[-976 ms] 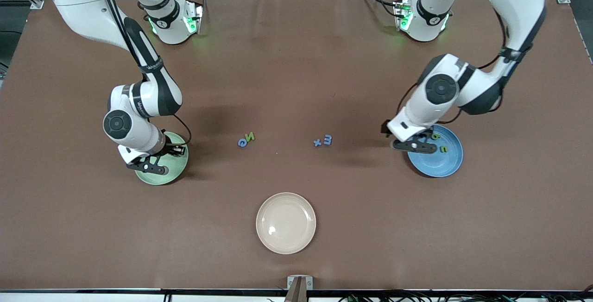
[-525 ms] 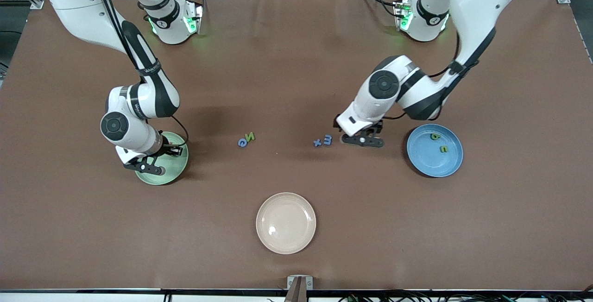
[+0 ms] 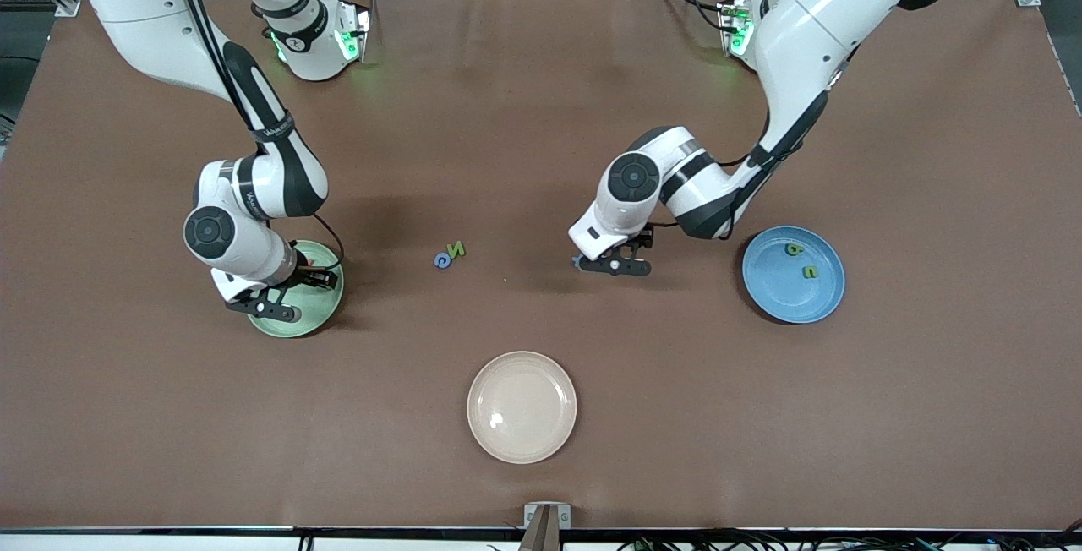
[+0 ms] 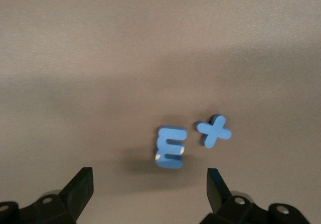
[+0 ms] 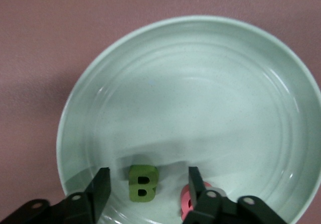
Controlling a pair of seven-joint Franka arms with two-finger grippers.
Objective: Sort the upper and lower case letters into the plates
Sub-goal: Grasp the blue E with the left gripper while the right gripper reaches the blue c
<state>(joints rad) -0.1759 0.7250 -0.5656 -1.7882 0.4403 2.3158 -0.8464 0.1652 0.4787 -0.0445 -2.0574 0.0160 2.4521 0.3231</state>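
In the left wrist view my left gripper (image 4: pixel 149 191) hangs open over the bare table, just short of a blue "m" (image 4: pixel 171 147) and a blue "x" (image 4: pixel 214 131). From the front, the left gripper (image 3: pixel 613 265) covers most of that pair. My right gripper (image 5: pixel 149 188) is open low over the mint green plate (image 5: pixel 200 83). A green "B" (image 5: pixel 143 183) lies flat in this plate between the fingers, touching neither. A pink letter (image 5: pixel 189 200) lies beside it, half hidden by one finger. The blue plate (image 3: pixel 778 291) holds two green letters (image 3: pixel 795 248).
A green "N" (image 3: pixel 456 249) and a blue letter (image 3: pixel 441 260) lie together mid-table, between the two arms. A cream-beige plate (image 3: pixel 521 406) sits nearer the front camera. The mint green plate (image 3: pixel 308 314) shows partly under the right gripper (image 3: pixel 269 304).
The left arm swung from the blue plate toward the table's middle and now hangs over the "m" and "x". The right gripper opened over the mint green plate.
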